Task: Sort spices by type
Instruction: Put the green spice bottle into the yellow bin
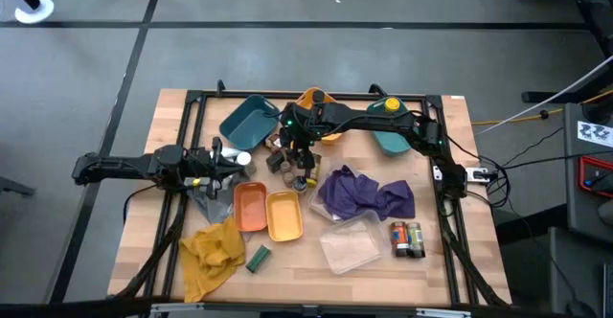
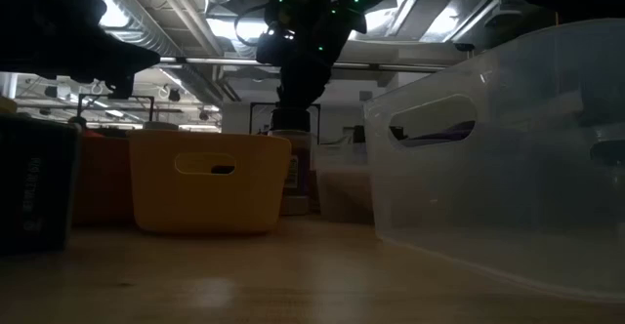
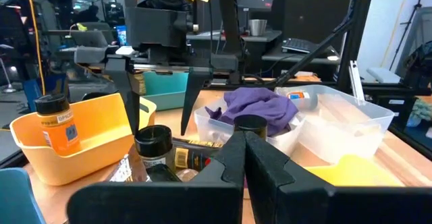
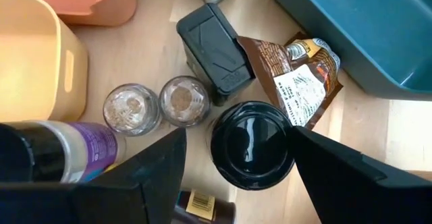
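Centred on a black-lidded jar (image 4: 251,153), standing upright on the bare wood amid a loose huddle of spices. Straddled by the right gripper (image 3: 162,113) from above, with one spread finger on each side of the lid and nothing clasped; probably lined up this way so that a straight drop and a squeeze would take the jar by its round body. Cannot tell whether either finger already touches the jar. Just beside the jar: two clear-topped jars (image 4: 157,104), also upright, a dark flip-top tin (image 4: 216,52) and a brown spice packet (image 4: 304,75) lying flat. Also close to the jar, standing upright, a purple-labelled bottle (image 4: 74,150), partly hidden behind one finger. Packed this tightly, so worth watching for a closing finger nudging the tin or a clear-topped neighbour. Near the jar, a yellow tray (image 4: 34,55) and an orange tray (image 1: 251,205) set side by side, most likely as sorting bins for the types. Farther from the jar, an orange-labelled jar (image 3: 54,119) already sitting in a yellow bowl (image 3: 94,126), and two more jars (image 1: 405,238) well apart from it beyond a purple cloth (image 1: 364,192). Waiting near the jar, clenched tight on nothing: the left gripper (image 3: 244,150), kept well above the table and pointed towards the huddle, seemingly out of the working arm's way.
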